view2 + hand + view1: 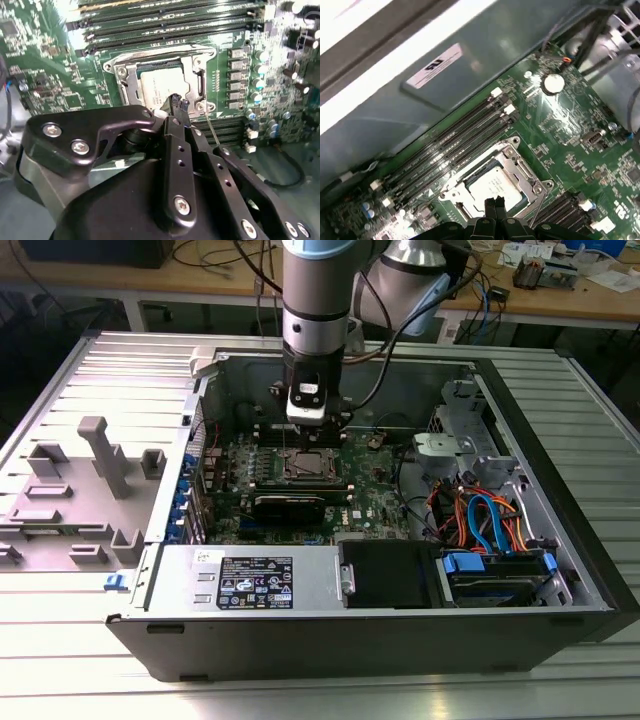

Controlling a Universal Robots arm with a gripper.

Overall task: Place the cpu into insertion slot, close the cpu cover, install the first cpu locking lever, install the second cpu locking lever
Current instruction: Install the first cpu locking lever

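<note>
Fingers (174, 103) pinched shut at thin silver cpu cover (196, 75) edge, dull grey square cpu (160, 82) within its window, long black memory slots (165, 22) close alongside

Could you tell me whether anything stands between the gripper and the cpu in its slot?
Nothing visible does. The gripper hangs just above the edge of the insertion slot, where the cpu lies with the cpu cover framing it.

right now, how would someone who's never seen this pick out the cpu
Look inside the open computer case to the green circuit board. Near its middle, beside the long black memory slots, sits the cpu: the only flat silver square, ringed by a metal frame.
</note>
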